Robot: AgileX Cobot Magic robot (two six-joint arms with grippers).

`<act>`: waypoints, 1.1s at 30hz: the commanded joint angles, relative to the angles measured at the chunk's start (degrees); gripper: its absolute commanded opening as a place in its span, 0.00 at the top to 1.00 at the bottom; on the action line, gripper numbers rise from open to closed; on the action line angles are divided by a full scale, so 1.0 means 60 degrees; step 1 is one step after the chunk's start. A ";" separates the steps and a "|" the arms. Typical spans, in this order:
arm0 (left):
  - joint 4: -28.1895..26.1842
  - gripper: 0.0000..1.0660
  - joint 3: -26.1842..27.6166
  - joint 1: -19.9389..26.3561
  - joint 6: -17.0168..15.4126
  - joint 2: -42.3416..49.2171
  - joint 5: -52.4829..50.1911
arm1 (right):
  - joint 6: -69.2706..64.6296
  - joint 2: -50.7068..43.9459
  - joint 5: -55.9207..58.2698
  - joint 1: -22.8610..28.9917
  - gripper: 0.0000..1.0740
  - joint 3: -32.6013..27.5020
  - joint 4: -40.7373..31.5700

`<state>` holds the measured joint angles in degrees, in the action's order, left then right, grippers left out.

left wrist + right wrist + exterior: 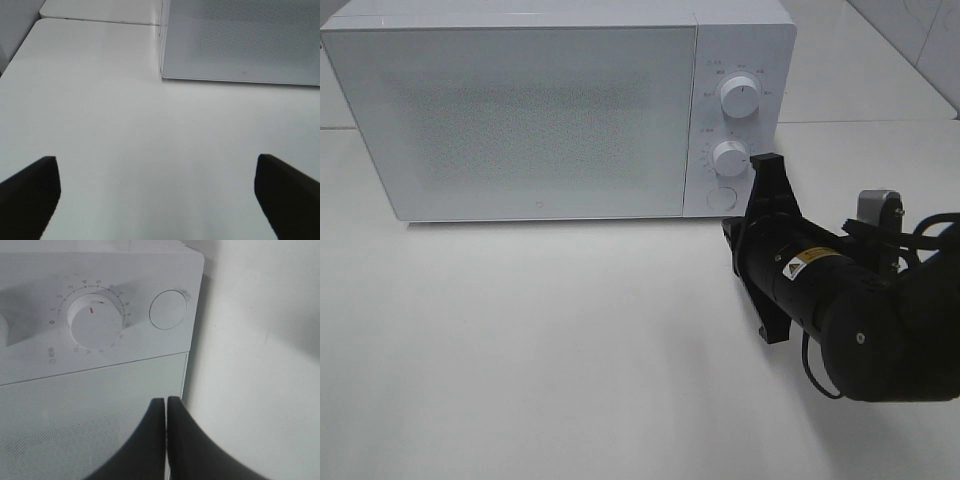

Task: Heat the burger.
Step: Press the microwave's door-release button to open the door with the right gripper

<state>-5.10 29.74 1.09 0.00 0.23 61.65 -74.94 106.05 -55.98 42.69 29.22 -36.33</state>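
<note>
Right tool (763,162) shut tight, empty, tip beside the lower knob (730,158) of the microwave (520,120) at the table's (570,350) back edge. Left tool (156,165) wide open, empty. Burger unseen, maybe inside. Timer step: open up, grip that knob, turn.

The right claw (166,405) has its black fingers pressed together, while the left claw (159,197) gapes wide.

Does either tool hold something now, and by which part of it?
Nothing is held. The right tool is shut on nothing near the microwave; the left tool is open above the table.
</note>
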 commanded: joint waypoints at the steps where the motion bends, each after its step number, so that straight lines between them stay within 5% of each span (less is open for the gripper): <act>1: -0.0067 0.08 -0.0029 0.0019 0.0000 0.0153 -0.0105 | -0.0029 0.0229 0.0334 -0.0296 1.00 0.0363 0.0010; 15: -0.0067 0.08 -0.0029 0.0019 0.0000 0.0124 -0.0105 | -0.0048 0.1213 0.1289 -0.1404 1.00 0.1919 0.0525; 33: -0.0067 0.08 -0.0029 0.0019 0.0000 0.0067 -0.0105 | 0.0076 0.2416 0.1480 -0.1757 1.00 0.3352 0.0420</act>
<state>-5.10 29.74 1.09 0.00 0.23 61.65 -74.94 119.86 -47.33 32.83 48.36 -33.29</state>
